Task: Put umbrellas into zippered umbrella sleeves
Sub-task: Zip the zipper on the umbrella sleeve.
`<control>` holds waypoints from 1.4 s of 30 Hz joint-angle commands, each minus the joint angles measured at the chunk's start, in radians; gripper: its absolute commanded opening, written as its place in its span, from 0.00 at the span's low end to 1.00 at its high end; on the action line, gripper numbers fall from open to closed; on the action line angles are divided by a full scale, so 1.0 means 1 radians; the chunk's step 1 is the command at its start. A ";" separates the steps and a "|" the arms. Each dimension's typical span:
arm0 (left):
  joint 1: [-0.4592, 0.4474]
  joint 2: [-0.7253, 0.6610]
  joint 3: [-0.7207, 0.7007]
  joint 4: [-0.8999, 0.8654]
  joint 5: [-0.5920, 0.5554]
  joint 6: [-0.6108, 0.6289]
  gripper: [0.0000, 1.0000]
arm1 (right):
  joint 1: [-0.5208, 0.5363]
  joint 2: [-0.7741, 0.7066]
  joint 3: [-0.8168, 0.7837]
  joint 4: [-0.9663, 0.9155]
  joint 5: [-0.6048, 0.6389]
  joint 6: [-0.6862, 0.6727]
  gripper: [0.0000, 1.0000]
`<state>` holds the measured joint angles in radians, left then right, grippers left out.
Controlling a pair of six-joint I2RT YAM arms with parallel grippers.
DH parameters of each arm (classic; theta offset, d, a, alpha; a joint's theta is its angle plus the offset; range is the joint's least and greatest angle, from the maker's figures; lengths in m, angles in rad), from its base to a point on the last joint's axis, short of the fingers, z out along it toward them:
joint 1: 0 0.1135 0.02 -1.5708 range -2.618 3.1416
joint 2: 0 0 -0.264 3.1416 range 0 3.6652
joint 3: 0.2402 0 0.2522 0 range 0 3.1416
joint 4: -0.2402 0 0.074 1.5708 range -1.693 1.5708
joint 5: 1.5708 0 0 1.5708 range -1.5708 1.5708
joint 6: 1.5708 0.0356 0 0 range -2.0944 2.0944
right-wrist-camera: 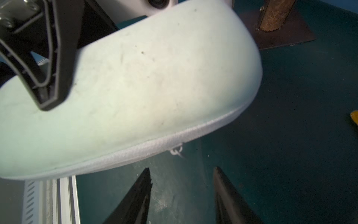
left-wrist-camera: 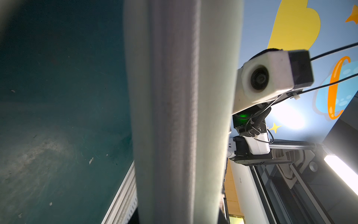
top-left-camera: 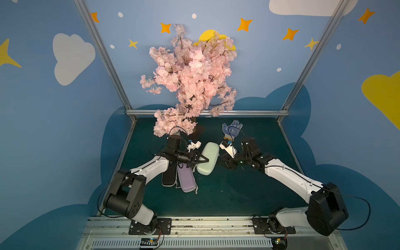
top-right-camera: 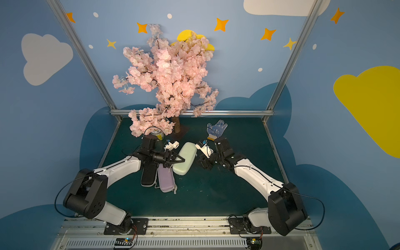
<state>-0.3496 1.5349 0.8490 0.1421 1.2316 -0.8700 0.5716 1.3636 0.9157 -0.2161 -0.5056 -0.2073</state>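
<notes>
At table (top-left-camera: pixel 238 184) centre, left pincer (top-left-camera: pixel 204 160) clamps the off-white case (top-left-camera: pixel 211 151), apparently steadying it; right pincer (right-wrist-camera: pixel 182 168), spread empty, faces its zip (right-wrist-camera: pixel 155 147).

At my twelve o'clock a pink cherry-blossom tree (top-left-camera: pixel 190 82) stands on the green table (top-left-camera: pixel 238 190). A blue-dotted white work glove (top-left-camera: pixel 232 129) lies flat toward one o'clock.

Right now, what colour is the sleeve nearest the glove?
Off-white sleeve, faint mint tint; clearest in the right wrist view.
</notes>
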 commanded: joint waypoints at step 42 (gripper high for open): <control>0.055 0.085 0.061 0.268 -0.091 -0.127 0.15 | 0.009 0.130 0.148 0.100 0.012 -0.186 0.00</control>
<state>-0.3096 1.6150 0.8730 0.3187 1.1782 -0.9657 0.5732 1.5009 1.0443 -0.1215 -0.4839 -0.3759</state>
